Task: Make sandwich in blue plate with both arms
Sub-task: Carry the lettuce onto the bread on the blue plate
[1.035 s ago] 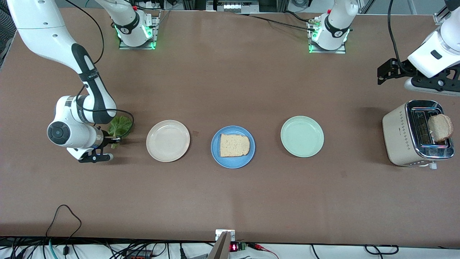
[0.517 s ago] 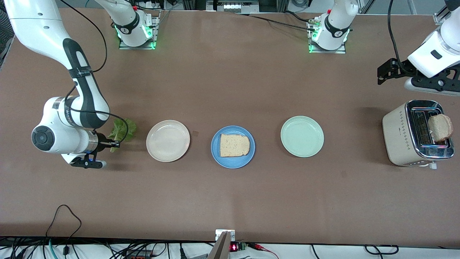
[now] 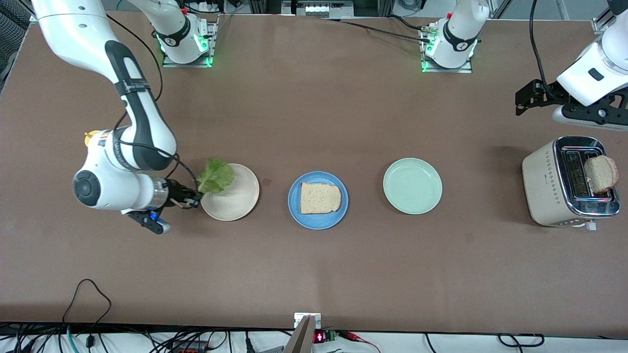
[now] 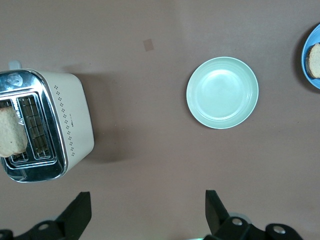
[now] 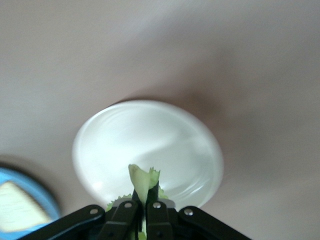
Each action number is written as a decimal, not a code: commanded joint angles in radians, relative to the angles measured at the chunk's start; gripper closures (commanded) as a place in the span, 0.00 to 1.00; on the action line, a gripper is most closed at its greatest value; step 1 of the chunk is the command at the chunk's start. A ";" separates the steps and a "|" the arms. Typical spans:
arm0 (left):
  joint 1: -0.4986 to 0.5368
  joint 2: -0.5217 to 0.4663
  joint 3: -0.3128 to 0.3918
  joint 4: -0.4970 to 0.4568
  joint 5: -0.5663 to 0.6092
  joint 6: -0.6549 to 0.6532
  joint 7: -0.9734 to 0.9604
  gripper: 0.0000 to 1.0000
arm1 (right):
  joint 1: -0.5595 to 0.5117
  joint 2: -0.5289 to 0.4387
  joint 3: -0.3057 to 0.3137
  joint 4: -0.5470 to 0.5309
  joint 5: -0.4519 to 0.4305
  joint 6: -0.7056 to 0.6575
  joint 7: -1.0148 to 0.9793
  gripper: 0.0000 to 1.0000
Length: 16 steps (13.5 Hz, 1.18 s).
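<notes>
— What is being carried by the right gripper (image 3: 196,197) at this moment?

— A ruffled green lettuce leaf (image 3: 215,176) is being pinched at its stem end, with the fingers (image 5: 156,210) clamped tight on it. It is being held in the air over the edge of the cream plate (image 3: 235,201), at the right arm's end of the table. In the right wrist view the leaf (image 5: 142,182) is being seen poking up between the closed fingers, with the pale plate (image 5: 150,145) spread out below.

— And the blue plate (image 3: 318,220)?

— It is being left in the middle of the row, between the cream plate and the mint-green plate (image 3: 412,185). One slice of bread (image 3: 320,198) is lying flat on it. A sliver of that plate (image 5: 35,192) and its slice is being caught at the edge of the right wrist view.

— How is the left gripper (image 4: 145,212) being kept?

— It is being held wide apart, with nothing between its fingers (image 4: 212,202). It is being held up over the table near the toaster (image 3: 549,186), at the left arm's end; the arm is waiting.

— What is being shown in the toaster?

— A second slice of bread (image 3: 601,173) is being seen standing up out of one slot. In the left wrist view the toaster (image 4: 70,125), the mint-green plate (image 4: 222,92) and an edge of the blue plate (image 4: 306,50) are being shown below.
</notes>
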 commanded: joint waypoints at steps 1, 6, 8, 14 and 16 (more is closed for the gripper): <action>0.004 0.002 0.000 0.016 -0.013 -0.012 0.002 0.00 | 0.064 0.075 -0.007 0.109 0.111 -0.007 0.207 1.00; 0.002 0.002 0.000 0.016 -0.013 -0.012 0.002 0.00 | 0.162 0.188 -0.007 0.209 0.236 0.119 0.459 1.00; 0.002 0.002 0.000 0.016 -0.013 -0.012 0.002 0.00 | 0.219 0.237 -0.007 0.211 0.306 0.210 0.505 1.00; 0.002 0.002 0.000 0.016 -0.013 -0.012 0.002 0.00 | 0.307 0.345 -0.005 0.277 0.347 0.380 0.627 1.00; 0.004 0.002 0.000 0.016 -0.013 -0.012 0.000 0.00 | 0.313 0.353 -0.005 0.281 0.349 0.402 0.634 1.00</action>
